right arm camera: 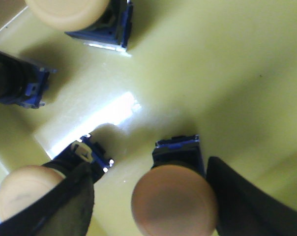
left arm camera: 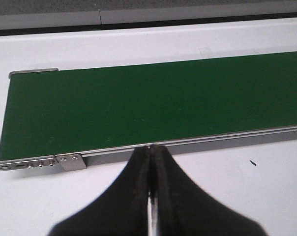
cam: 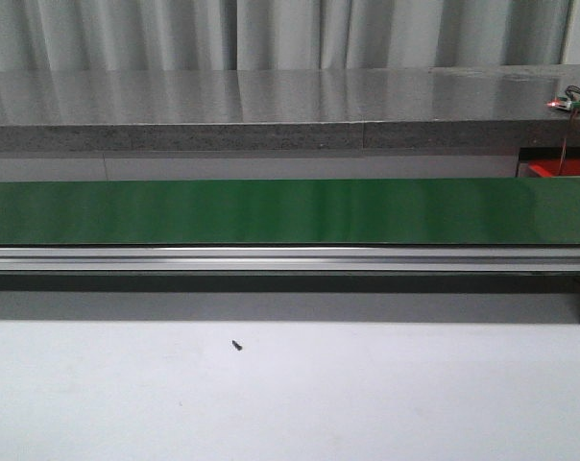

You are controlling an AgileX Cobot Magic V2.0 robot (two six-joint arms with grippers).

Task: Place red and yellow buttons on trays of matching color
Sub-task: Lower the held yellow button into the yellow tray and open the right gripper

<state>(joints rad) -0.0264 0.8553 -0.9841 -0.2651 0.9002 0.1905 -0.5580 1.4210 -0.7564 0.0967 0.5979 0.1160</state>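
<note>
In the right wrist view a yellow tray (right arm camera: 227, 64) fills the picture, with several yellow buttons on it, each a pale yellow cap on a blue and black base. My right gripper (right arm camera: 149, 167) is open just above the tray. One yellow button (right arm camera: 174, 201) stands between its fingers, close to one finger and well apart from the other. Other buttons lie around it (right arm camera: 67, 10) (right arm camera: 15, 81) (right arm camera: 20, 191). My left gripper (left arm camera: 151, 149) is shut on nothing, its tip high above the table. No red buttons are in view. Neither gripper shows in the front view.
A long green conveyor belt (cam: 271, 211) (left arm camera: 138, 103) crosses the white table, with a grey counter (cam: 271, 106) behind it. Something red (cam: 557, 169) shows behind the belt at the far right, under a small wired board (cam: 573, 99). A tiny dark screw (cam: 236, 345) (left arm camera: 253, 162) lies on the table.
</note>
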